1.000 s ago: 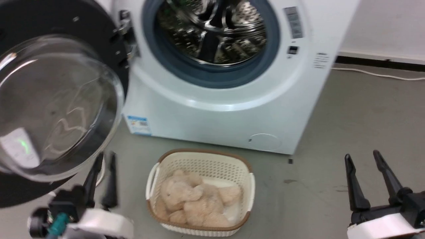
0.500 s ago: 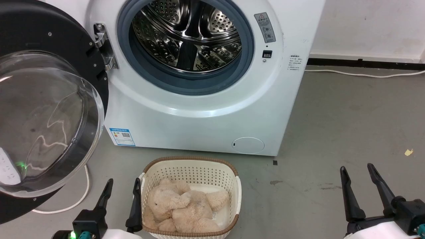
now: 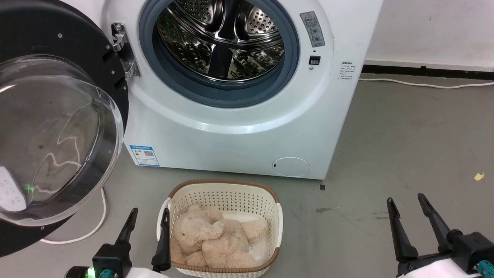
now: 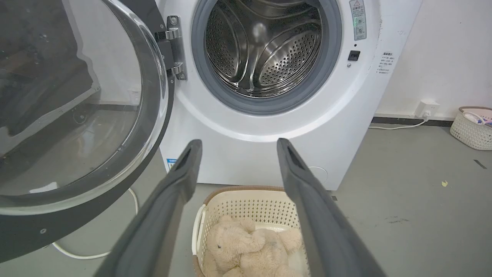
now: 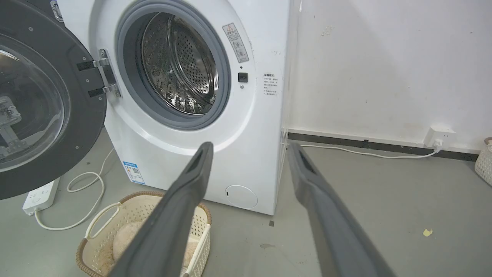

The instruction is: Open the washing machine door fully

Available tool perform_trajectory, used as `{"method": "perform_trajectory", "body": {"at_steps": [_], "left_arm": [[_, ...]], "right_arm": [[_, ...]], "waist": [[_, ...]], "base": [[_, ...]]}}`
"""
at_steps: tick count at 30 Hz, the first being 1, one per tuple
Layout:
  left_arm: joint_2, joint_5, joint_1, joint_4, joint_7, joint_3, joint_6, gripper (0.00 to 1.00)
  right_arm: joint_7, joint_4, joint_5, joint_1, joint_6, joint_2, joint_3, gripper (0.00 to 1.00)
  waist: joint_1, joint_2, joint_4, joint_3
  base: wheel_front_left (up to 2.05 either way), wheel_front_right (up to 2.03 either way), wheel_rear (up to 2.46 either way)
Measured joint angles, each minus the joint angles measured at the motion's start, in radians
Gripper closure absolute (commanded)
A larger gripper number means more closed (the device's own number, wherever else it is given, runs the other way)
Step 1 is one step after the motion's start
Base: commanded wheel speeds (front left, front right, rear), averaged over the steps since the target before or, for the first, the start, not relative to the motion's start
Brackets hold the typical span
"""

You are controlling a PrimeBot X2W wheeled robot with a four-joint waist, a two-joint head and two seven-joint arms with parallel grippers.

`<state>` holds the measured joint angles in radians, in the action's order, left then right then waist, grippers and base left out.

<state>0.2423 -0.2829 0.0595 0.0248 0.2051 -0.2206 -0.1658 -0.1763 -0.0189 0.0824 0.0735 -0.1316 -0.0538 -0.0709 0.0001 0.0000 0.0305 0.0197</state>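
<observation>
The washing machine door (image 3: 58,127), a black disc with a bulging clear glass bowl, hangs swung wide to the left on its hinge (image 3: 125,50). The door (image 4: 77,107) also shows in the left wrist view and the door (image 5: 42,104) in the right wrist view. The steel drum (image 3: 222,38) with its grey gasket is exposed in the white machine (image 3: 239,127). My left gripper (image 3: 148,212) is open low on the left, below the door's lower edge and apart from it. My right gripper (image 3: 405,200) is open at the lower right, holding nothing.
A cream basket (image 3: 276,220) holding a beige plush toy (image 3: 216,239) stands on the grey floor before the machine, right beside my left gripper. A white cable (image 3: 98,220) and power strip (image 5: 38,196) lie under the door. Another basket (image 4: 472,127) stands by the far wall.
The head camera has settled and the blur has cleared. My left gripper has come away from the door's lower edge, now low beside the basket. The door stays swung open.
</observation>
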Motion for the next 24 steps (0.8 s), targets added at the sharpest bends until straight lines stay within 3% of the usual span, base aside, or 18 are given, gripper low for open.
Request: {"method": "perform_trajectory", "body": {"at_steps": [6,7,24], "left_arm": [[0.002,0.000,-0.003,0.000,-0.004,-0.013,-0.003,0.00],[0.002,0.000,-0.003,0.000,-0.008,-0.014,-0.004,1.00],[-0.014,0.021,-0.002,-0.001,-0.030,0.007,0.011,1.00]], "right_arm": [[0.000,0.008,0.008,0.000,0.000,0.000,0.000,0.00],[0.000,0.009,0.008,0.000,0.000,0.000,0.000,1.00],[0.016,0.009,0.003,-0.001,0.000,0.000,0.006,1.00]], "waist": [[-0.0001,0.0000,0.002,0.002],[0.0000,0.0000,0.002,0.002],[0.0000,0.0000,-0.001,0.000]], "base": [[0.00,0.00,0.00],[0.00,0.00,0.00],[0.00,0.00,0.00]]}}
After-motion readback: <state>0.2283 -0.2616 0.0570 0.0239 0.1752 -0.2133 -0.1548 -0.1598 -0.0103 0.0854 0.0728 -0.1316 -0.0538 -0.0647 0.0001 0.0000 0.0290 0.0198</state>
